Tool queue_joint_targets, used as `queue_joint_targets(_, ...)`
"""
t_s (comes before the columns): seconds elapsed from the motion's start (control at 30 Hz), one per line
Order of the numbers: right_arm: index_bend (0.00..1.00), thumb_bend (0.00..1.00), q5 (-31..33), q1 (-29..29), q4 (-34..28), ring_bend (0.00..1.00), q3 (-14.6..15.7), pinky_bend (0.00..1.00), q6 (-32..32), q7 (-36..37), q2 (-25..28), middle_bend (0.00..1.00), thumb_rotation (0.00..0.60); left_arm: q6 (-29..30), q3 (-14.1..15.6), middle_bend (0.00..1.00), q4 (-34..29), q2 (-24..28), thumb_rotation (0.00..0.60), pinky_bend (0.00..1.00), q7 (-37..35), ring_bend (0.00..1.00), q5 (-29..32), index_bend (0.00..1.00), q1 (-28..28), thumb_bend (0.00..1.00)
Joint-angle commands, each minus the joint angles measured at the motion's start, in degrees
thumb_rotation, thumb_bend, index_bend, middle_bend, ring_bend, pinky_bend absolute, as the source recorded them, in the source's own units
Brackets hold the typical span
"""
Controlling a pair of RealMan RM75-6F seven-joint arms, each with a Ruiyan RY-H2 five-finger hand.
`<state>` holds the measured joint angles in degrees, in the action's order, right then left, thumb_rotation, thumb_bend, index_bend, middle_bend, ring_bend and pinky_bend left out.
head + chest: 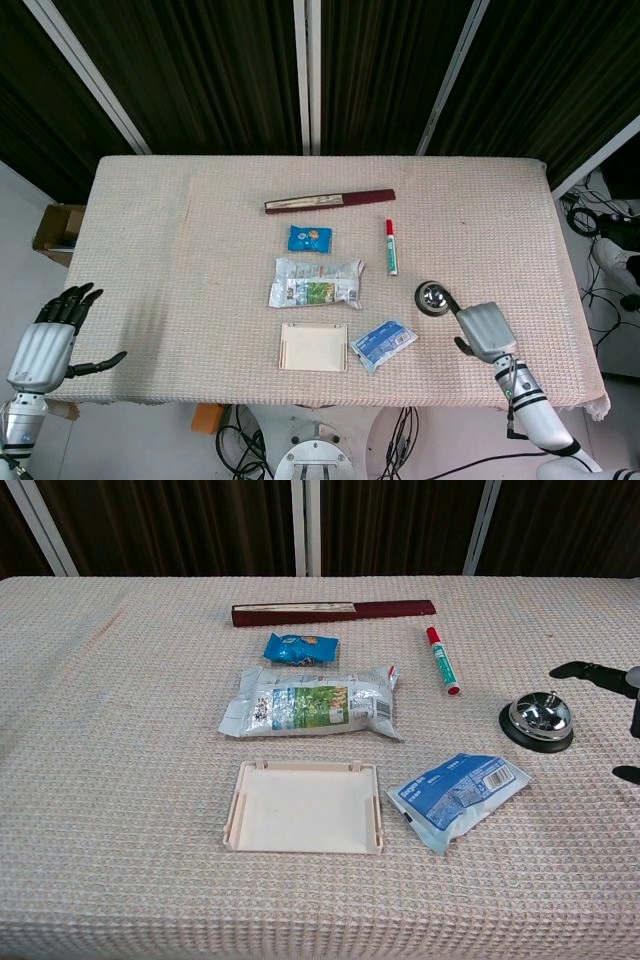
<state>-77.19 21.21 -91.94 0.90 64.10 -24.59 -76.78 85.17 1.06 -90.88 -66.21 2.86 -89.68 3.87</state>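
The bell (432,297) sits on the tabletop (180,230) toward its right front, at about four o'clock from the table's middle, chrome dome on a black base. In the chest view the bell (538,722) stands free, with a dark fingertip (572,669) reaching in above it at about one o'clock; whether that tip touches the dome is hard to make out, though a gap seems to show.

The right hand (484,331) lies just beside the bell at its four o'clock, back of the hand up, fingers stretched toward the bell and apart, holding nothing. The chest view cuts this hand (618,680) off at the right edge, so only a fingertip or two show there.

At the bell's seven o'clock lies a blue packet (384,342), and at its eleven o'clock a marker (391,246) with a red cap. Further to nine o'clock are a crinkled snack bag (314,283), a small blue pouch (310,238) behind it, a beige tray (313,347) in front, and a long dark-red case (329,201) at the far side.

The left hand (48,336) hangs off the tabletop's left front corner, well apart from everything, fingers spread and empty; the chest view does not show it.
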Motion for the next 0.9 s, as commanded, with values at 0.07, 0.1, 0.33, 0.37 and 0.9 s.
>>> queue_joint_targets(0.07,0.0,0.18,1.7,0.2,1.56,0.95,0.4,0.79,-1.88,-1.08,-1.13,0.98,0.6,-0.04,-0.03,0.08,-0.01,0.12,0.243,0.18,-0.01,0.07,0.26,0.11,-0.07,0.01)
queue_joint_targets(0.1,0.0,0.18,2.38,0.25,2.09,0.95,0.5,0.79,-2.46,-1.54,-1.54,0.98,0.6,-0.12,-0.04,0.08,0.04,0.15,0.243,0.18,-0.07,0.07,0.37,0.11,-0.07,0.01)
queue_joint_targets(0.33,0.0,0.18,3.29,0.32,2.08,0.95,0.3,0.79,-2.67,-2.4,-2.06,0.98,0.6,-0.17,-0.14,0.08,0.0,0.29,0.24,0.18,-0.21,0.07,0.36,0.11,0.03,0.01)
queue_joint_targets(0.37,0.0,0.18,2.76,0.23,1.73,0.95,0.2,0.79,-2.13,-1.96,-1.81,0.98,0.6,-0.09,-0.13,0.08,-0.07,0.32,0.242,0.18,-0.18,0.07,0.27,0.11,0.02,0.01)
queue_joint_targets(0.9,0.0,0.17,-9.21,-16.12,7.36,0.0,3.06,0.07,26.35,22.22,8.82,0.03,0.6,2.17,0.35,0.08,-2.86,1.38,0.244,0.18,1.59,0.07,-1.73,0.11,-0.81,0.01)
